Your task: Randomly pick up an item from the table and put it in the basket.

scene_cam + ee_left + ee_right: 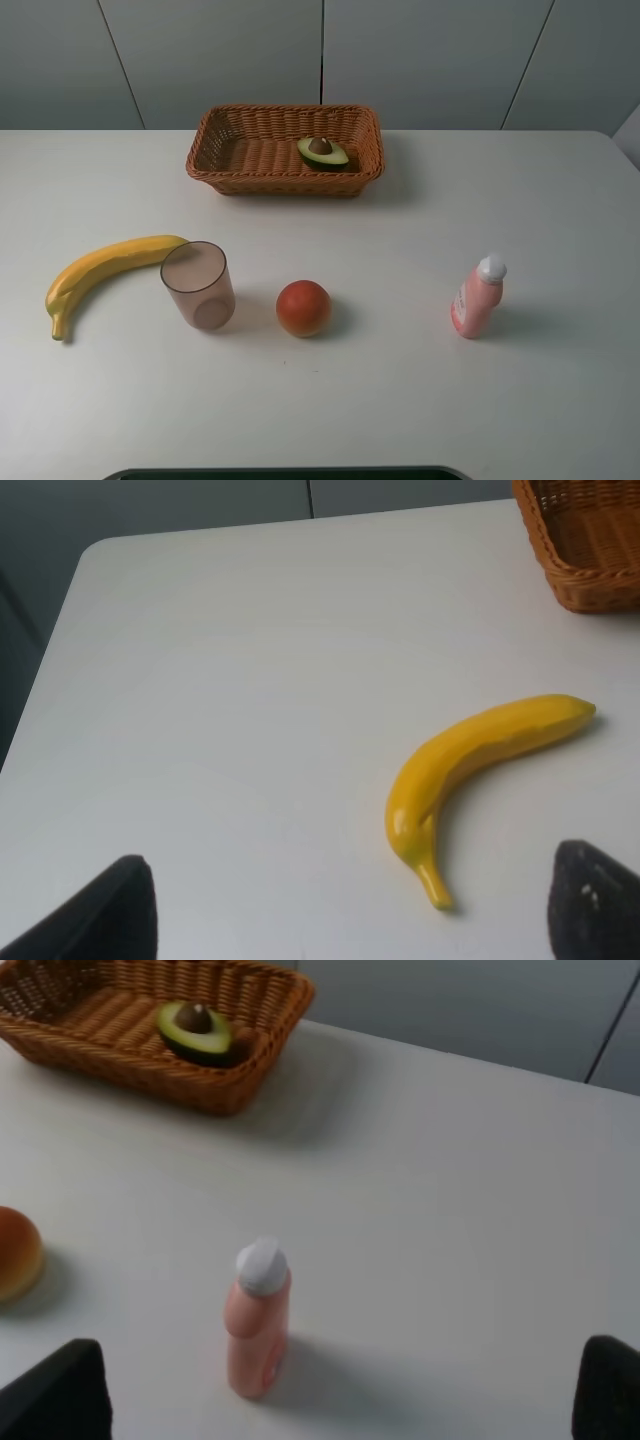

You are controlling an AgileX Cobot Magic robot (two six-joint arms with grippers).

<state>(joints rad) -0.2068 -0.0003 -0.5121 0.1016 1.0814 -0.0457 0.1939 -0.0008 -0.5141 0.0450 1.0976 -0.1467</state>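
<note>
The halved avocado lies inside the brown wicker basket at the back middle of the white table, cut side up with its brown pit showing. It also shows in the right wrist view, in the basket. Neither gripper shows in the exterior high view. My left gripper is open and empty, its dark fingertips wide apart above the table near the banana. My right gripper is open and empty, fingertips wide apart near the pink bottle.
A yellow banana lies at the left. A translucent brownish cup stands beside it. A round red-orange fruit sits in the middle. A pink bottle with a white cap stands at the right.
</note>
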